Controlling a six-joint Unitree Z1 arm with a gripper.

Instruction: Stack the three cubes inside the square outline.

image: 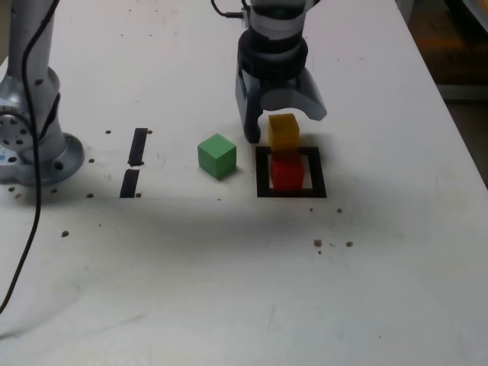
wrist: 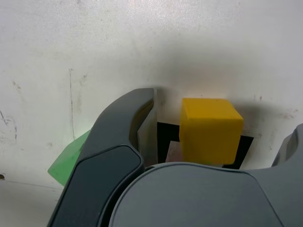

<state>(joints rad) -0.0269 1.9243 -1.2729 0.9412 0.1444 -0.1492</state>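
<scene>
The red cube [image: 287, 174] sits inside the square outline [image: 263, 174], a black tape frame on the white table. The yellow cube [image: 283, 130] rests on top of the red one. My gripper [image: 284, 126] is open, its dark fingers [image: 249, 114] standing to either side of the yellow cube with a gap to it. The green cube [image: 216, 155] lies on the table to the exterior view's left of the outline. The wrist view shows the yellow cube [wrist: 209, 130] free between the open fingers [wrist: 137, 127], over the black outline [wrist: 166, 135], with a green cube corner [wrist: 71, 158] behind one finger.
Two short black tape strips [image: 138, 146] [image: 130, 183] lie further to the exterior view's left. A grey robot base [image: 30, 130] and a black cable [image: 27, 229] stand at the far left. The table's edge [image: 457, 130] runs along the right.
</scene>
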